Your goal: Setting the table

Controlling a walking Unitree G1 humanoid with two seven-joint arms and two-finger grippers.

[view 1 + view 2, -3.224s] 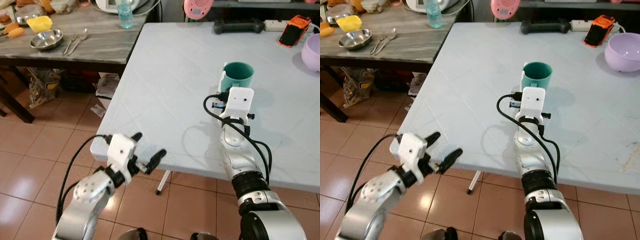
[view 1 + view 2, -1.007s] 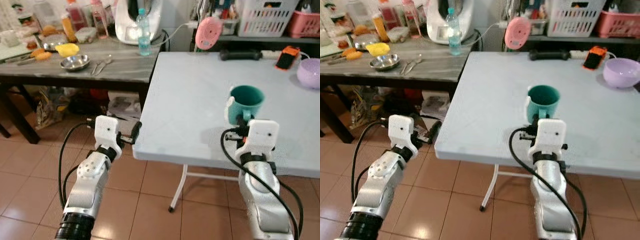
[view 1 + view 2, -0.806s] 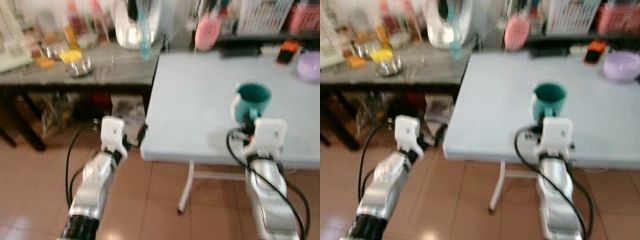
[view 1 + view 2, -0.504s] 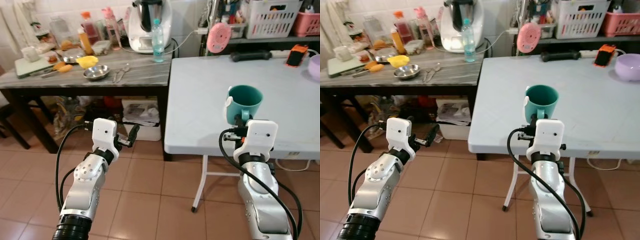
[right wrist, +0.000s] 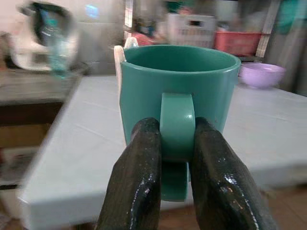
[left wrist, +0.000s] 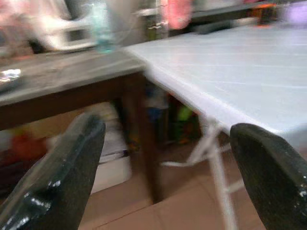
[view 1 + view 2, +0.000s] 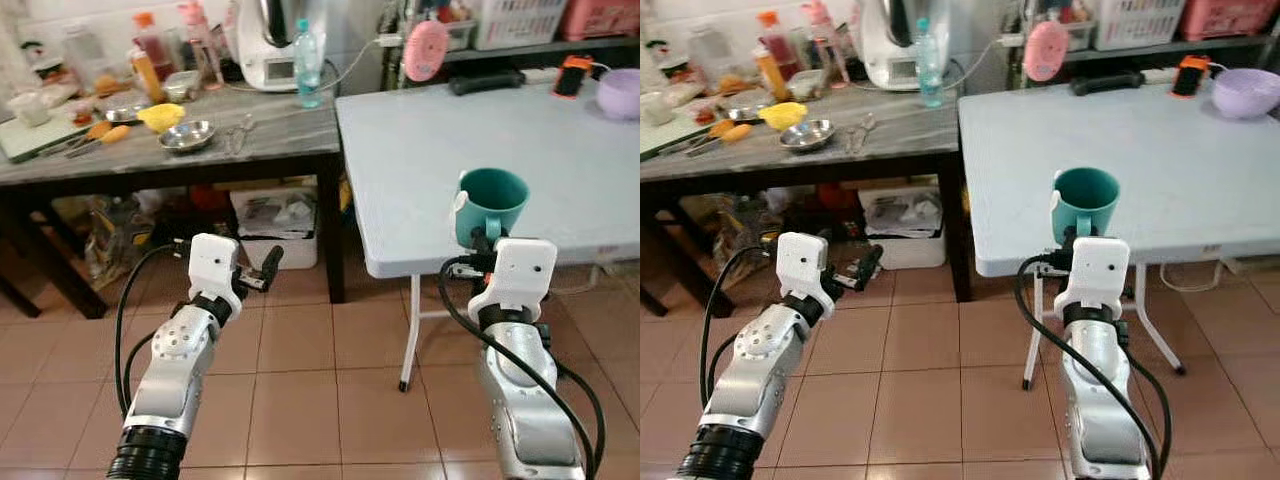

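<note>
A teal mug (image 7: 492,203) hangs upright in the air just in front of the white table's (image 7: 450,130) near edge. My right gripper (image 5: 175,132) is shut on the mug's handle (image 5: 177,120), one black finger on each side. My left gripper (image 7: 258,274) is held high over the tiled floor, left of the white table, open with nothing between its fingers (image 6: 72,163). On the dark wooden table (image 7: 260,150) to the left lie a steel bowl (image 7: 187,135) and spoons (image 7: 240,127).
A purple bowl (image 7: 619,92), an orange phone (image 7: 570,76) and a black handle (image 7: 490,81) sit at the white table's far side. A water bottle (image 7: 308,74), an appliance and jars stand on the dark table. Bags and boxes lie under it. Tiled floor is open below me.
The view has pulled back from the white table and both tables look farther away. The mug, which stood on the table, is now carried off it in my right gripper.
</note>
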